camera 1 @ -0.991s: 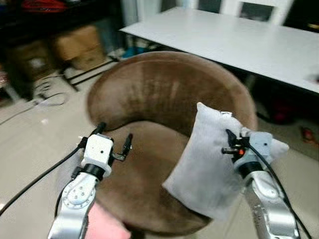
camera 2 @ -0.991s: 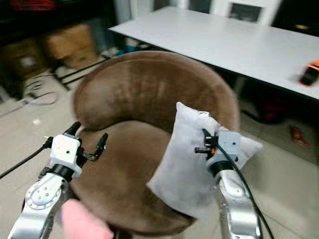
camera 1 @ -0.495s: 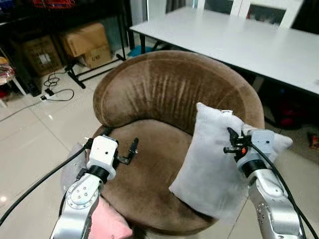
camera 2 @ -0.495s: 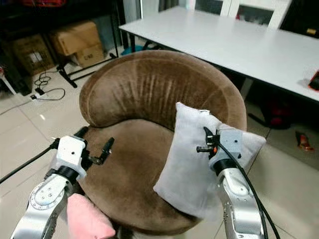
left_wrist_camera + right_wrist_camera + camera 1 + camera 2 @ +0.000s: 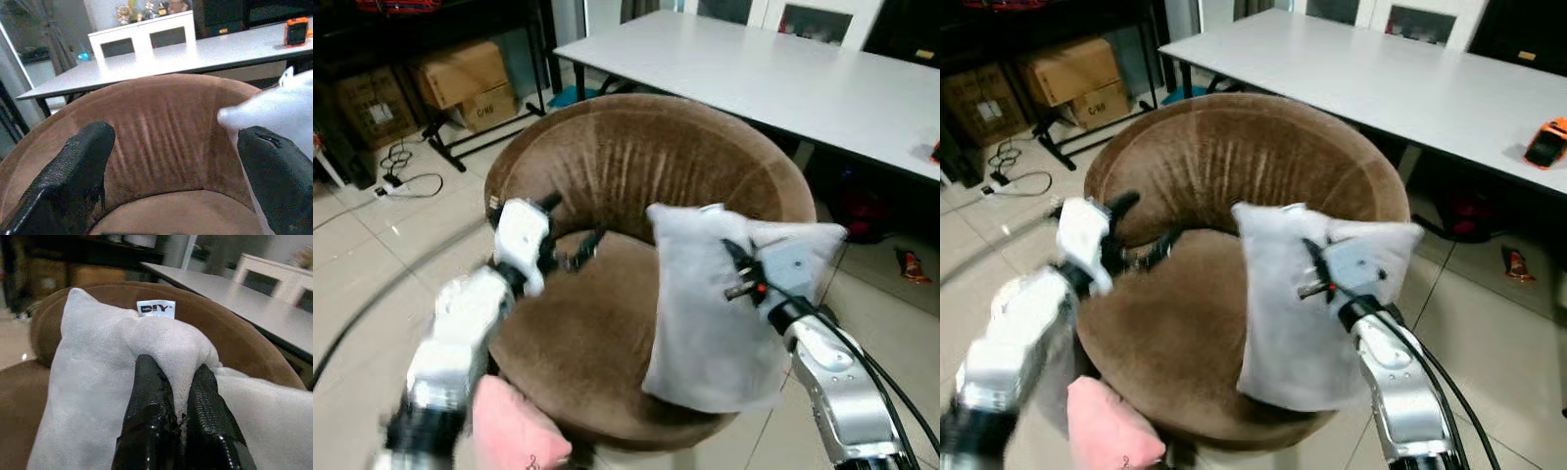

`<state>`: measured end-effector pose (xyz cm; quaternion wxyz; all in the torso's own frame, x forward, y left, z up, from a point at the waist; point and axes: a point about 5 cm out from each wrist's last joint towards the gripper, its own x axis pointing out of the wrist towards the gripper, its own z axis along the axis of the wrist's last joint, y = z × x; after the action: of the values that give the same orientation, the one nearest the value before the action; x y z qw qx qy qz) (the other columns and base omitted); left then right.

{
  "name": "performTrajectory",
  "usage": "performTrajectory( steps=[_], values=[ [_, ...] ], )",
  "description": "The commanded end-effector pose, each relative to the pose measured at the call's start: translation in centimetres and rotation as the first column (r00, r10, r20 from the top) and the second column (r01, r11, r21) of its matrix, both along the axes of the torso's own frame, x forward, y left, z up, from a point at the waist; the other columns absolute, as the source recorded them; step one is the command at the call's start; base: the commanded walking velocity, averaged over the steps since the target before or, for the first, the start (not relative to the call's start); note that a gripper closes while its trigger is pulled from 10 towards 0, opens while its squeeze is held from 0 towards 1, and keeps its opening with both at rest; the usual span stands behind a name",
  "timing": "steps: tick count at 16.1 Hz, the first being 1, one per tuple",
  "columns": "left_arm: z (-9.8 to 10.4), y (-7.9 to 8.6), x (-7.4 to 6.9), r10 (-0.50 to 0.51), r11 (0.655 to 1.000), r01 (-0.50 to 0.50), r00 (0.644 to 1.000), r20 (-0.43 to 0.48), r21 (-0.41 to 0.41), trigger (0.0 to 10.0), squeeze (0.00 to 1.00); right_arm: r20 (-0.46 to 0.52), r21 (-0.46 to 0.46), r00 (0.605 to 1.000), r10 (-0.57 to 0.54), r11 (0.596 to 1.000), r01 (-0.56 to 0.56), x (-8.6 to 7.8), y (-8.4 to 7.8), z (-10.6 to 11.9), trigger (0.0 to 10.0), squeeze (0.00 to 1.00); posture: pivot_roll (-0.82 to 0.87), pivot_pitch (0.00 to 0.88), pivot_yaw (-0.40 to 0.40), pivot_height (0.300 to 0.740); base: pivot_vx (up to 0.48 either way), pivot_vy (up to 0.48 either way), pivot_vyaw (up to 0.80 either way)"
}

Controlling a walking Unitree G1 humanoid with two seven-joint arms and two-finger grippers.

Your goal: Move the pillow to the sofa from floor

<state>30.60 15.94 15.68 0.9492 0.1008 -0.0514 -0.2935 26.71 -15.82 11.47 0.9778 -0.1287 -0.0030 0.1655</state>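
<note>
Now the right gripper [image 5: 178, 428], clamped on the grey fabric pillow [image 5: 710, 304], holds it over the brown round velvet sofa [image 5: 607, 166]; next, lower and release. Left gripper [image 5: 176, 171] hovers spread, empty.

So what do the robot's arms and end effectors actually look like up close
Both arms are silver metal with rounded joint housings. Each wrist carries a boxy white-grey block, and a black cable trails back from it along the arm. The right end effector has two long black fingers with a textured, ribbed surface, plus a small orange-red detail by its base. The left end effector has matching black fingers.
</note>
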Motion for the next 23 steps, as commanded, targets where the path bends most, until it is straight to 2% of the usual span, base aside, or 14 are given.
performTrajectory(
  steps=[1,3,6,8,10,12,14,15,16,17,19,21,22,23],
  values=[
    [0.7,0.2,1.0,-0.069,0.997,0.069,0.997,-0.022,0.014,10.0,1.0,0.125,-0.03,0.988,0.086,0.996,-0.083,0.3,1.2,2.3,10.0,0.0,-0.08,0.0,0.015,0.74,0.0,0.0,0.0],
    [1.2,-0.1,1.8,-0.162,0.987,0.162,0.984,-0.071,-0.007,10.0,1.0,0.165,-0.036,0.974,0.155,0.988,-0.151,0.0,2.0,3.3,10.0,0.0,-0.08,0.0,0.018,0.74,0.0,0.0,0.0],
    [1.4,0.1,2.7,-0.2,0.979,0.193,0.973,-0.115,-0.067,10.0,1.0,0.191,-0.1,0.951,0.242,0.969,-0.227,-0.3,2.9,3.7,10.0,0.0,-0.09,0.0,0.024,0.74,0.0,0.0,0.0],
    [0.7,0.5,3.6,-0.231,0.967,0.203,0.954,-0.19,-0.155,10.0,1.0,0.207,-0.138,0.931,0.3,0.951,-0.276,-0.6,3.6,3.9,10.0,0.0,-0.09,0.0,0.025,0.74,0.0,0.0,0.0],
    [-0.1,0.4,3.9,-0.274,0.948,0.215,0.927,-0.256,-0.234,10.0,1.0,0.209,-0.156,0.916,0.343,0.936,-0.315,-0.8,4.1,4.1,10.0,0.0,-0.09,0.0,0.022,0.74,0.0,0.0,0.0],
    [-0.4,0.0,4.0,-0.299,0.946,0.246,0.916,-0.267,-0.213,10.0,1.0,0.206,-0.173,0.907,0.367,0.926,-0.335,-1.0,4.3,4.1,10.0,0.0,-0.09,0.0,0.022,0.74,0.0,0.0,0.0],
    [0.8,-0.9,4.1,-0.375,0.915,0.326,0.905,-0.203,-0.236,10.0,0.97,0.197,-0.195,0.903,0.382,0.918,-0.345,-1.0,4.4,4.0,10.0,0.0,-0.1,0.0,0.027,0.74,0.0,0.0,0.0],
    [2.1,-1.2,4.2,-0.405,0.892,0.359,0.905,-0.133,-0.274,10.0,0.56,0.193,-0.199,0.904,0.381,0.917,-0.344,-1.0,4.3,3.9,10.0,0.0,-0.1,0.0,0.026,0.74,0.0,0.0,0.0],
    [2.6,-1.4,4.0,-0.431,0.876,0.387,0.896,-0.106,-0.288,10.0,0.07,0.186,-0.203,0.906,0.381,0.917,-0.344,-1.1,4.3,3.8,10.0,0.0,-0.1,0.0,0.024,0.74,0.0,0.0,0.0],
    [2.9,-1.5,3.9,-0.458,0.86,0.414,0.883,-0.097,-0.298,10.0,0.0,0.181,-0.206,0.906,0.384,0.915,-0.347,-1.1,4.3,3.7,10.0,0.0,-0.1,0.0,0.023,0.74,0.0,0.0,0.0],
    [2.6,-1.6,3.8,-0.48,0.851,0.427,0.869,-0.123,-0.305,10.0,0.0,0.178,-0.211,0.904,0.388,0.913,-0.35,-1.0,4.4,3.6,10.0,0.0,-0.1,0.0,0.022,0.74,0.0,0.0,0.0],
    [1.4,-1.5,4.0,-0.456,0.879,0.404,0.867,-0.199,-0.255,10.0,0.0,0.18,-0.215,0.902,0.393,0.91,-0.353,-1.0,4.4,3.7,10.0,0.0,-0.1,0.0,0.022,0.74,0.0,0.0,0.0],
    [-0.8,-1.2,4.1,-0.39,0.921,0.368,0.866,-0.312,-0.131,10.0,0.0,0.184,-0.217,0.9,0.396,0.909,-0.356,-1.0,4.5,3.8,10.0,0.0,-0.11,0.0,0.023,0.74,0.0,0.0,0.0],
    [-2.4,-0.9,4.0,-0.342,0.935,0.353,0.859,-0.381,-0.045,10.0,0.0,0.187,-0.219,0.898,0.398,0.908,-0.357,-0.9,4.5,3.9,10.0,0.0,-0.11,0.0,0.025,0.74,0.0,0.0,0.0]
  ],
)
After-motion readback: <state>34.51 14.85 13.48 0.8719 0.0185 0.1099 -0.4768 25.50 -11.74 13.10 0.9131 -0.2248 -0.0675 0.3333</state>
